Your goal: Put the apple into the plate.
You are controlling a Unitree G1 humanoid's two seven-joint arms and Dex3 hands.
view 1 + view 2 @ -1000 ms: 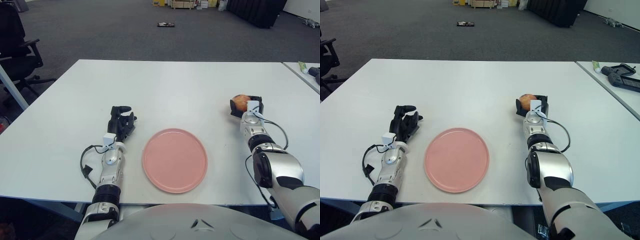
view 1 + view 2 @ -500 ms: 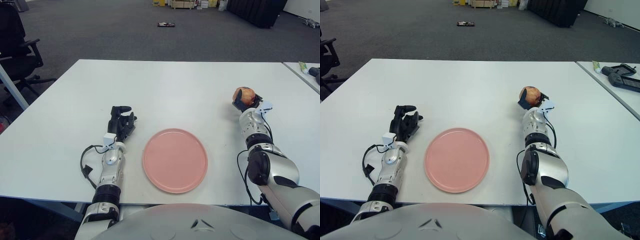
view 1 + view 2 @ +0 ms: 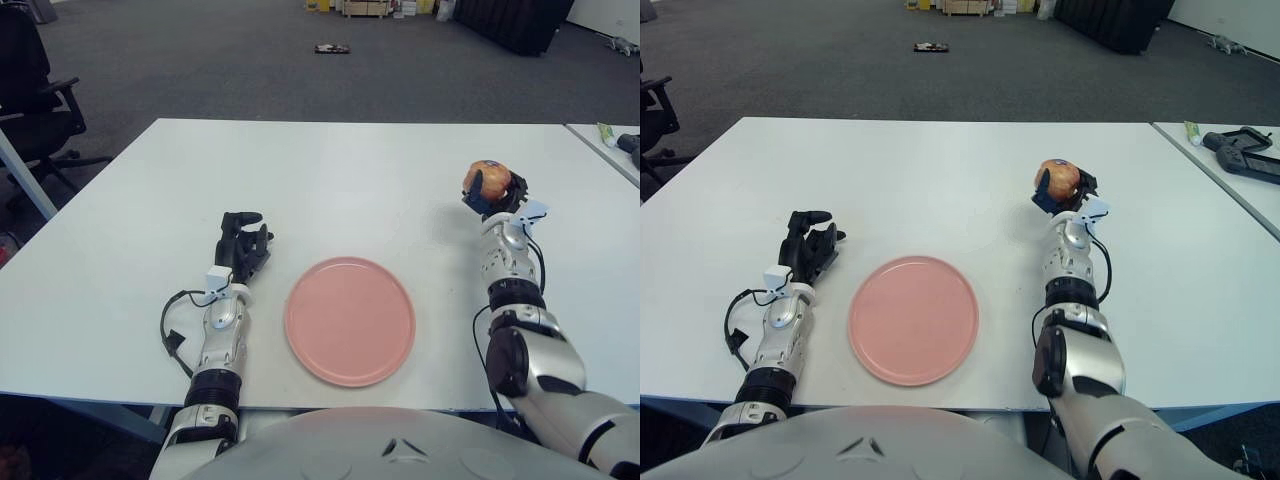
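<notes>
My right hand (image 3: pixel 492 192) is shut on a red-orange apple (image 3: pixel 484 178) and holds it above the table, to the right of and beyond the plate. It also shows in the right eye view (image 3: pixel 1058 180). The pink round plate (image 3: pixel 350 319) lies near the table's front edge, between my arms, with nothing on it. My left hand (image 3: pixel 241 244) rests on the table left of the plate, fingers relaxed and empty.
The white table (image 3: pixel 330 180) stretches back behind the plate. A second table at the far right carries a black device (image 3: pixel 1238 150) and a small green tube (image 3: pixel 1191 131). An office chair (image 3: pixel 35 95) stands on the floor at the left.
My right hand has lifted the apple off the table and raised it, with the forearm turning more upright. The left hand and the plate have not moved.
</notes>
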